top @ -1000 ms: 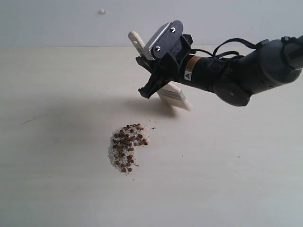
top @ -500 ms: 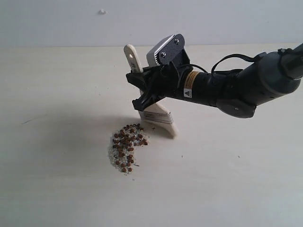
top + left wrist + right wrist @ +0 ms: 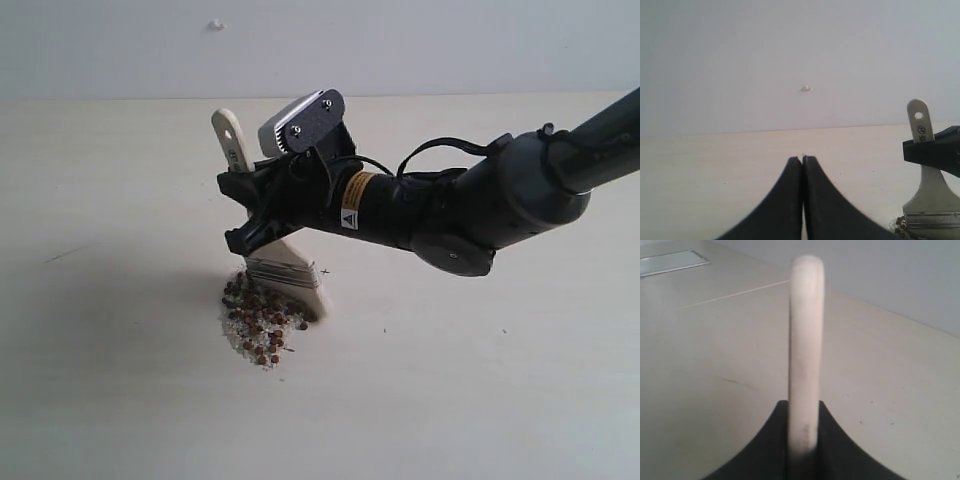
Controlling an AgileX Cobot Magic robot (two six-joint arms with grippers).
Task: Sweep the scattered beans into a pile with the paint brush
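The reddish-brown beans (image 3: 259, 325) lie in a small heap with whitish grains on the pale table. The paint brush (image 3: 283, 265) stands tilted at the heap's far right edge, its white bristles pressed down among the beans, its cream handle pointing up and left. My right gripper (image 3: 258, 210) is shut on the brush handle (image 3: 805, 355), which rises between its black fingers. The left wrist view shows my left gripper (image 3: 803, 159) shut and empty, with the brush (image 3: 927, 190) and a few beans (image 3: 900, 227) off to one side. The left arm is outside the exterior view.
The pale table (image 3: 120, 380) stretches all around the heap and meets a plain grey wall (image 3: 120, 50) at the back. A faint dark scratch (image 3: 70, 253) marks the table at the left. A flat pale plate (image 3: 670, 261) is set in the table far off.
My right arm has carried the brush down and to the left, from hanging above the table right of the heap to bristles resting on the heap's edge. The heap looks pushed slightly left.
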